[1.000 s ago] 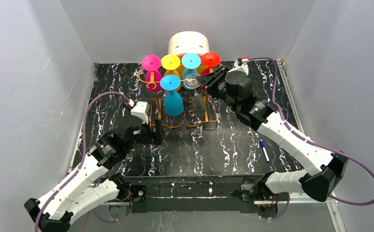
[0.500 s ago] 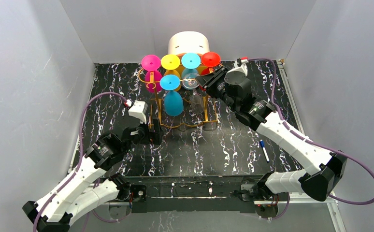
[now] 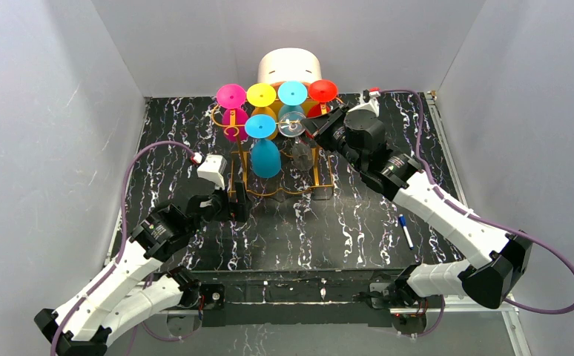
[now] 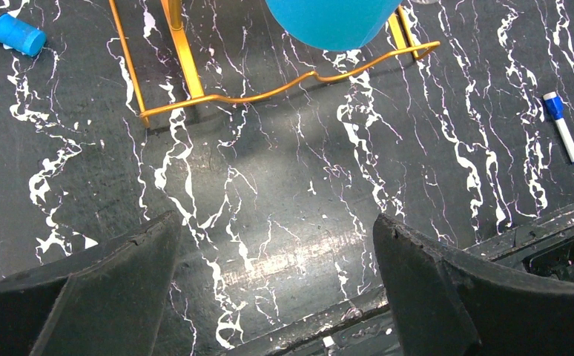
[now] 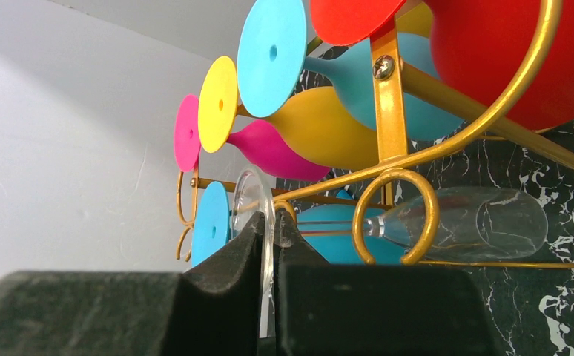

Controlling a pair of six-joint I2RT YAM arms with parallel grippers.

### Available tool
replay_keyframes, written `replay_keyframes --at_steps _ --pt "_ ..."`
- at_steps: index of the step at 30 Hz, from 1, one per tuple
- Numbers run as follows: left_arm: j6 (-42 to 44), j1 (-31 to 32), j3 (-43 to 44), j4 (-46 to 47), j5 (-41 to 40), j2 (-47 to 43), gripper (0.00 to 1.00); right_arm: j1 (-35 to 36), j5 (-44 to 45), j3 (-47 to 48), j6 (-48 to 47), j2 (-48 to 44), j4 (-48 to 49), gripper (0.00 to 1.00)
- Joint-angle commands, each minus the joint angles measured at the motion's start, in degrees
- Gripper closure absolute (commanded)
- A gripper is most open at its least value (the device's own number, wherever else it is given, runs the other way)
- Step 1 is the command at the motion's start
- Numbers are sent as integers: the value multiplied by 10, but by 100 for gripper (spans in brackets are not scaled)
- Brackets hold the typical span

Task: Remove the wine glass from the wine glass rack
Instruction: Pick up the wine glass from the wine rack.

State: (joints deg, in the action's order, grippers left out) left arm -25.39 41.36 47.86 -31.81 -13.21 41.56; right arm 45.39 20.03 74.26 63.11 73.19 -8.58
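Within the last second the right gripper (image 5: 268, 236) had closed on the foot of the clear wine glass (image 5: 484, 222), which hung on the front rail of the wine glass rack (image 5: 389, 111) near the worktop's far edge, probably to slide it out. The left gripper (image 4: 276, 245) hovered wide open.

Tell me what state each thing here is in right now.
right gripper: shut on the foot of the clear glass.
left gripper: open, empty.
clear glass: hanging on the rack, foot pinched.
coloured glasses: hanging on the rack, untouched.
rack: standing upright.
marker: lying flat, cap on.
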Motion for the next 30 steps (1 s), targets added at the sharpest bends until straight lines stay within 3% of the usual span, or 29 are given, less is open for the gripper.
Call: replay_keyframes --at_steps 1,24,30 --pt "-3 -1 27 -11 -2 -6 2 4 -1 22 3 -8 21 99" --pt "-5 -1 42 -10 13 4 2 4 -3 -33 58 -84 39 99" --pt "-7 -1 61 -10 23 -3 2 4 -70 -43 26 -97 41 99"
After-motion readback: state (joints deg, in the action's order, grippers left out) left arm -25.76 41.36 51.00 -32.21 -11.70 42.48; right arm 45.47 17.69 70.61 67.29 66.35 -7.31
